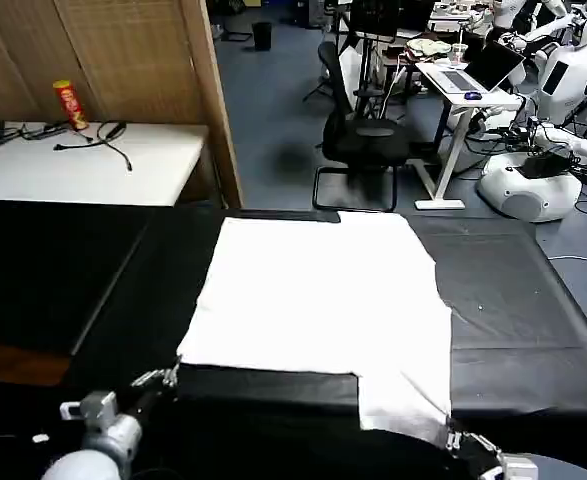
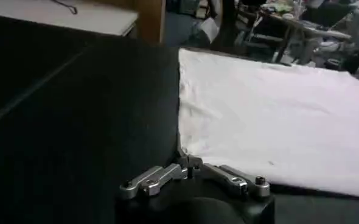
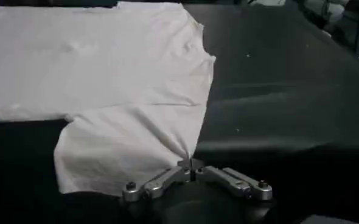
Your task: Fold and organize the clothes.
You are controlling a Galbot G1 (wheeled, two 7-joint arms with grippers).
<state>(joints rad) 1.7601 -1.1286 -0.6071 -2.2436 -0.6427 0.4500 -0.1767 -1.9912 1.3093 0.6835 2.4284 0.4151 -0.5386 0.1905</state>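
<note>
**White T-shirt pinched at both near corners**

White cotton, plain side up: in the head view our T-shirt [image 1: 318, 300] lies flat on the black table cloth [image 1: 513, 310], one sleeve trailing toward us on the right. Our left gripper [image 1: 169, 377] sits at the near left corner, our right gripper [image 1: 451, 436] at the sleeve tip.

From the left wrist view, the left gripper [image 2: 188, 162] has its fingers closed on the shirt's corner [image 2: 184, 151].

From the right wrist view, the right gripper [image 3: 191, 163] is likewise clamped on the sleeve's tip, fabric puckering into it.

We judge a fold is starting; we should lift both corners evenly, keep the hem taut, and avoid catching the cloth beneath.
</note>
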